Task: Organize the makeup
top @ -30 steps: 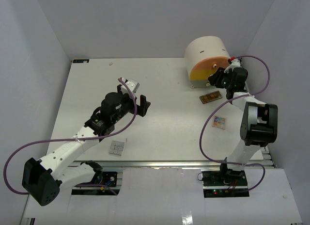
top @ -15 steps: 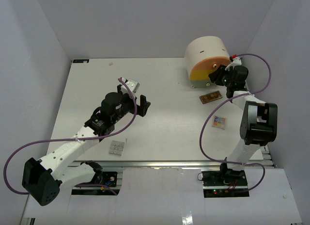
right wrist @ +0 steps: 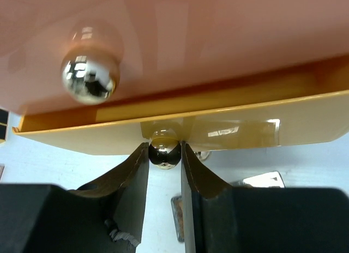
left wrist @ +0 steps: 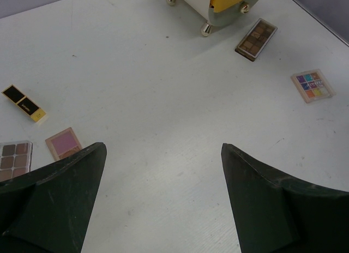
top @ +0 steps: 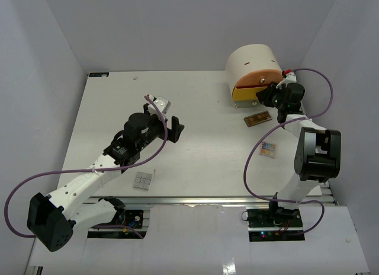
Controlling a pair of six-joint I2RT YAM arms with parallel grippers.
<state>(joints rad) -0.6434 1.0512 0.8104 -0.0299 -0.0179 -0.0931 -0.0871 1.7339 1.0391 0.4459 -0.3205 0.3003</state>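
Right gripper [top: 266,96] pinched on the chrome knob [right wrist: 164,153] of the yellow drawer [right wrist: 245,122], which sits slightly out of the drawer unit [top: 251,61].
Left gripper [left wrist: 162,149] gaping, empty. Brown palette [left wrist: 256,39] just in front of the unit, multicoloured palette [left wrist: 312,85] nearer; pink palette [left wrist: 64,143] and black-gold lipstick [left wrist: 23,102] well left.

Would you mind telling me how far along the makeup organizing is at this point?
Nothing looks put away yet. In hand: the right gripper pinches the knob of the yellow drawer, which stands slightly open. Left: the brown palette, multicoloured palette, pink palette and lipstick lie loose on the table; the left gripper hangs open and empty.
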